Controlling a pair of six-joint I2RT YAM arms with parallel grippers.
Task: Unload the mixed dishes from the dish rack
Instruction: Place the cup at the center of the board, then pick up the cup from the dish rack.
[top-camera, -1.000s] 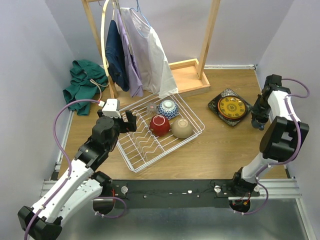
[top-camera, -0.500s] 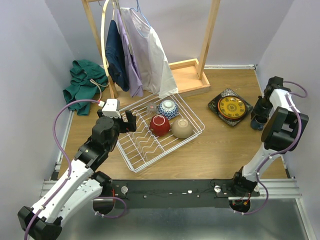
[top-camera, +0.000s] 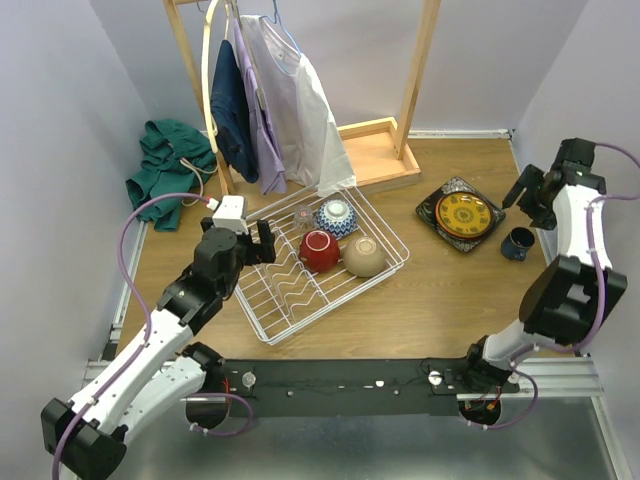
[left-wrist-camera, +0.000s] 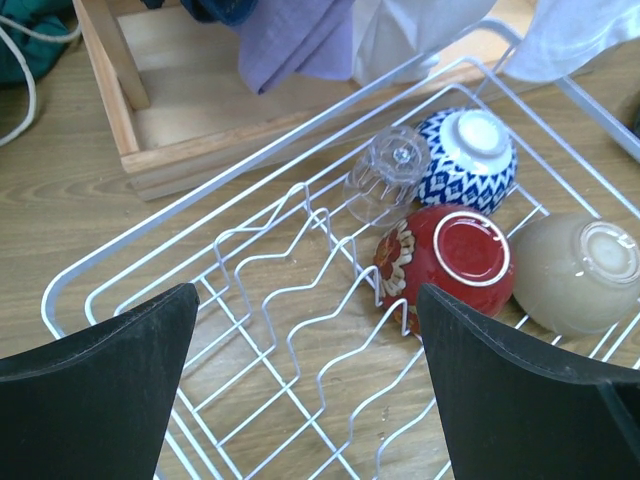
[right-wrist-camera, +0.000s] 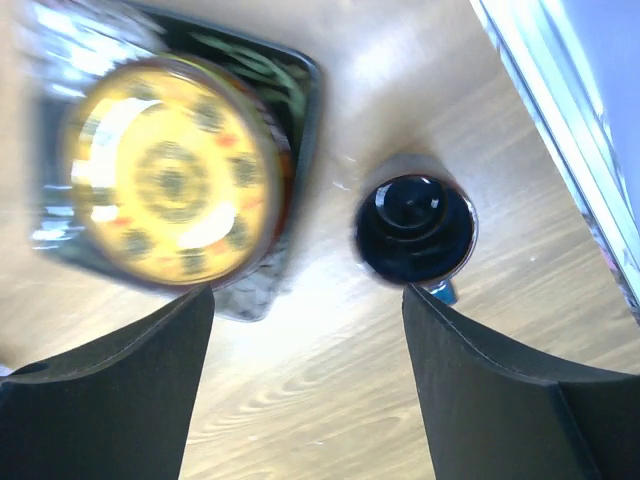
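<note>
The white wire dish rack (top-camera: 268, 325) holds a clear glass (top-camera: 303, 217), a blue-white bowl (top-camera: 336, 215), a red bowl (top-camera: 319, 251) and a tan bowl (top-camera: 365, 256), all upside down. My left gripper (top-camera: 265, 243) hovers open over the rack's left side. In the left wrist view it (left-wrist-camera: 305, 295) is above empty slot wires (left-wrist-camera: 290, 290), with the glass (left-wrist-camera: 388, 172) and red bowl (left-wrist-camera: 450, 262) ahead. At right, a yellow plate (top-camera: 466, 213) lies on a black square plate (top-camera: 430, 210). A small blue cup (top-camera: 518, 243) stands beside them. My right gripper (top-camera: 527, 203) is open above it, empty (right-wrist-camera: 306, 292), with the cup (right-wrist-camera: 415, 229) below.
A wooden clothes stand (top-camera: 385, 150) with hanging garments (top-camera: 280, 110) rises behind the rack. A green cloth (top-camera: 165, 165) lies at the far left. The right wall is close to the cup and my right arm.
My right gripper has opened, let go of the blue cup on the table and risen away from it. The left arm has shifted slightly toward the rack.
</note>
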